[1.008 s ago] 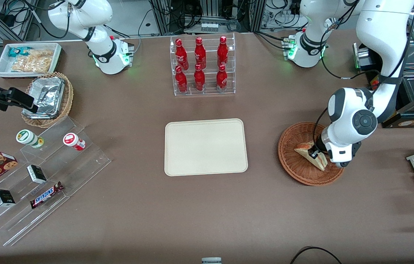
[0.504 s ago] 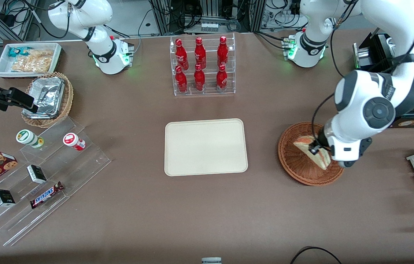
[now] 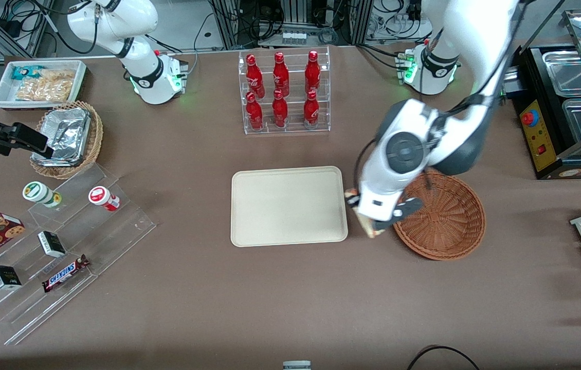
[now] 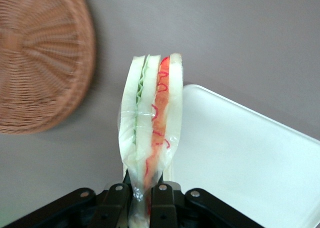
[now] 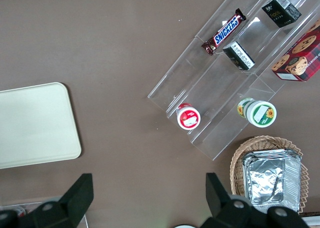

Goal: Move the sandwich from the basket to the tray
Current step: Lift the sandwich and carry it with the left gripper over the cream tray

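Gripper [image 4: 141, 200] is clamped on the sandwich [image 4: 150, 133], its two black fingers [image 4: 116, 204] pressing the bread faces near one end of the wedge. In the front view the gripper [image 3: 373, 222] hangs above the bare table in the gap between the tray [image 3: 289, 206] and the basket [image 3: 439, 215], just beside the tray's edge; most of the sandwich [image 3: 371, 229] is hidden under the wrist there, only a pale corner and an orange tip showing.

Sandwich appearance, wrist view: held on edge, cut side toward the camera. Three white bread slices. Thin green layer between one outer slice and the middle one; red-orange layer between the middle slice and the other outer one. Clear film wraps it, wrinkled and gathered where the fingers pinch. Wedge stands roughly upright, leaning slightly.

Sandwich is clear of the basket and not on the tray. In the wrist view the basket [image 4: 40, 62] lies to one side and the tray [image 4: 250, 163] to the other.

Basket holds nothing visible. Tray surface is bare.
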